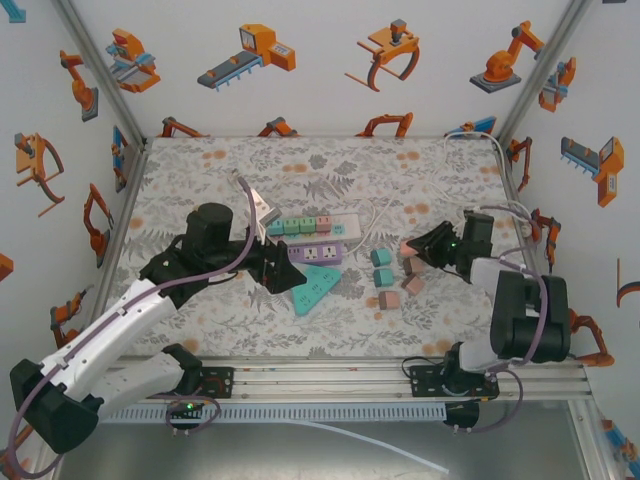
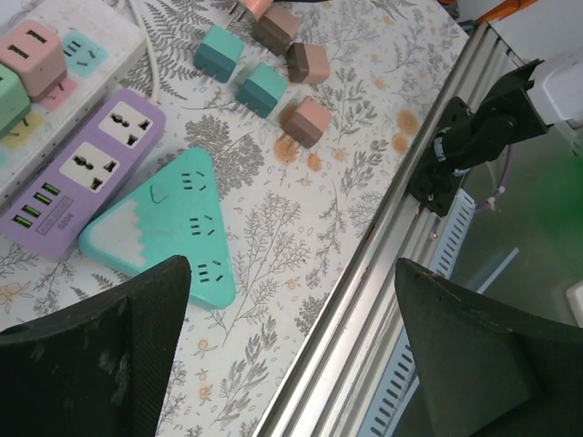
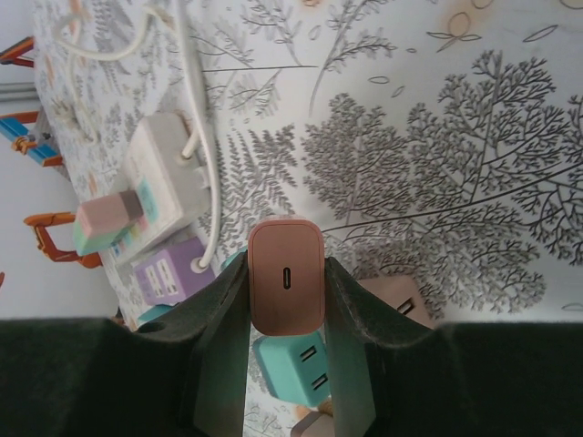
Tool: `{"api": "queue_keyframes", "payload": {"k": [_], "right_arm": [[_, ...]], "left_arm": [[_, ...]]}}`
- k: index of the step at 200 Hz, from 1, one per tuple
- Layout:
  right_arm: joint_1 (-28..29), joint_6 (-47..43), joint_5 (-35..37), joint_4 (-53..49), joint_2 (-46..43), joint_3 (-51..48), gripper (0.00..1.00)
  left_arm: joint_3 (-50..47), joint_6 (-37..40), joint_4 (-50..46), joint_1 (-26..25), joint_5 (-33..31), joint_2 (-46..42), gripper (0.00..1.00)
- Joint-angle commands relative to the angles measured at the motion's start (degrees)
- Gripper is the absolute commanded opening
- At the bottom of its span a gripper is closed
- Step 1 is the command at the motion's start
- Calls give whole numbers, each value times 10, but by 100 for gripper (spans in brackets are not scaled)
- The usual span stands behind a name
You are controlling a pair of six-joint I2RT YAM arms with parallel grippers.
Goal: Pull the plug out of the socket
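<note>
My right gripper (image 3: 286,273) is shut on a pink plug (image 3: 286,289) with one slot in its face, held above the mat, clear of every socket. The white socket strip (image 1: 345,228) lies at mid-table with green and pink plugs (image 1: 305,224) still seated in it. The strip (image 3: 159,173) lies to the far left of the held plug. My left gripper (image 2: 290,273) is open, with nothing between its fingers (image 2: 100,355); it hangs over the mat beside the teal triangular socket (image 2: 168,223). From above, the left gripper (image 1: 285,278) sits just left of that socket.
A purple socket strip (image 1: 318,252) lies below the white one. Several loose teal, pink and brown plugs (image 1: 383,276) lie on the mat between the grippers. The metal front rail (image 2: 364,300) runs along the table's near edge. A white cable (image 3: 196,137) leaves the strip.
</note>
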Motion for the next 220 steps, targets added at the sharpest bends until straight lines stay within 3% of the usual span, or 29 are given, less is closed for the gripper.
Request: {"api": "queue_keyframes", "payload": {"k": [1,50,98,161,220], "right_arm": [[-2,-24,-19,42,16,28,4],[-1,-74,-19,-13,25,21,15],[-1,-120,11,-85,21,36,32],[0,-162,63,-157,-14,58,46],[-1,-193,98,-218,-68,82,49]], "left_arm": [[-5,20,2,-4,-23,-4,86],[-10,13,-5,-3,-96,6,86],[-10,11,11,-4,-107,15,86],[-17,7,4,-4,-133,6,86],[-21,0,-3,-4,-166,-1,86]]}}
